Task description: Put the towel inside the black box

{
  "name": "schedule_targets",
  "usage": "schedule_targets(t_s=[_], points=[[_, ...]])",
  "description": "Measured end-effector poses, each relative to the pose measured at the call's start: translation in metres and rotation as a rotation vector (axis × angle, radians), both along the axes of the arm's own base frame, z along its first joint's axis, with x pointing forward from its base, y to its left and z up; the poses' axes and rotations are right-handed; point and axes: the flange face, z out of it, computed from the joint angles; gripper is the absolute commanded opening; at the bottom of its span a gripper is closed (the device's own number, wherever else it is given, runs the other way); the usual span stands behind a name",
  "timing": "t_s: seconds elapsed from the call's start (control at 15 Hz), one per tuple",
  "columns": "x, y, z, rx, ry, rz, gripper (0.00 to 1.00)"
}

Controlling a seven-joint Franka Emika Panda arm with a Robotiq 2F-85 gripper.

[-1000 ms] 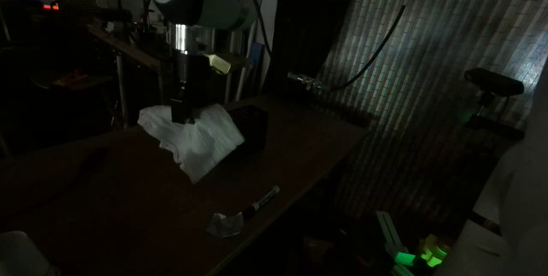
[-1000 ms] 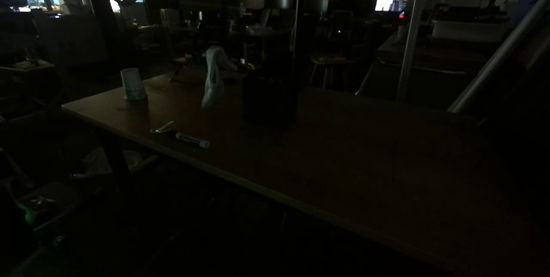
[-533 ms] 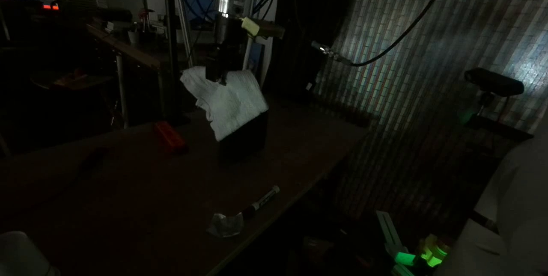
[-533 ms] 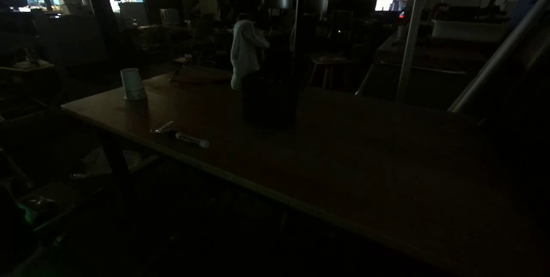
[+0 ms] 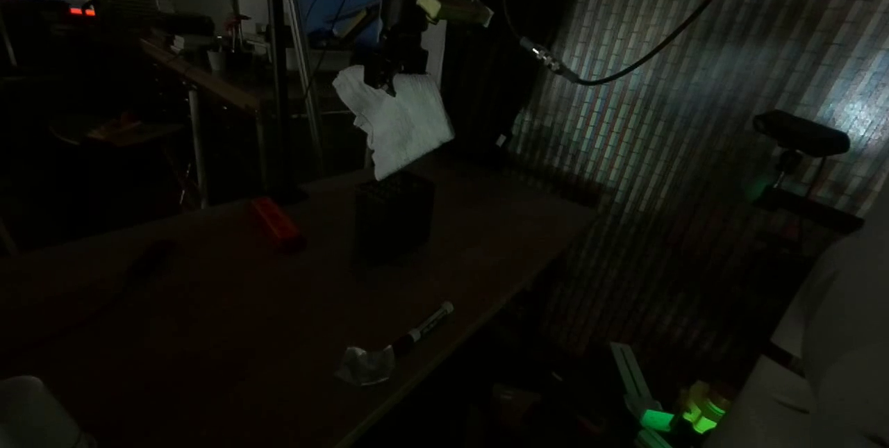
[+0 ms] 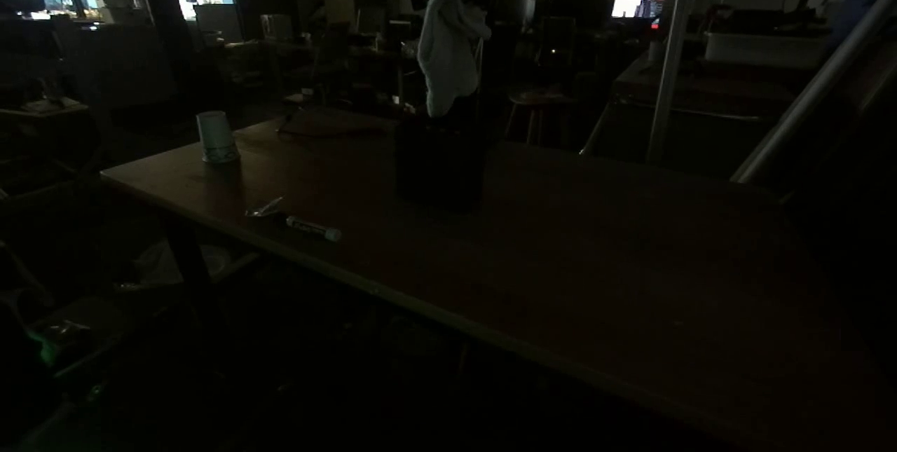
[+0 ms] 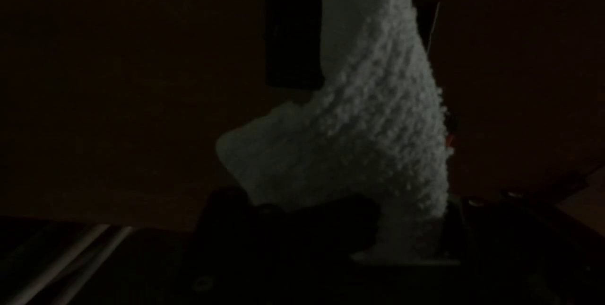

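Gripper [image 5: 386, 85] tight on the towel [image 5: 411, 123], lowest corner just above the black box [image 5: 396, 220]

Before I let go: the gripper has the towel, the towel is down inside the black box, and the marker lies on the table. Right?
Not quite: the towel is not inside the black box; both exterior views show it hanging above. The rest stands: the gripper has the towel, and the marker lies on the table.
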Motion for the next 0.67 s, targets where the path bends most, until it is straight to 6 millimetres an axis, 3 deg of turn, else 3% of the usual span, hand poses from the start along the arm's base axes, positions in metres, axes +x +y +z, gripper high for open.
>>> schedule_targets(t_s=[0.27,0.67], points=[[0.002,-0.001,-0.004,-0.037,0.015,0.005,0.0],[0.01,0.016,-0.032,-0.071,0.072,0.05,0.0]])
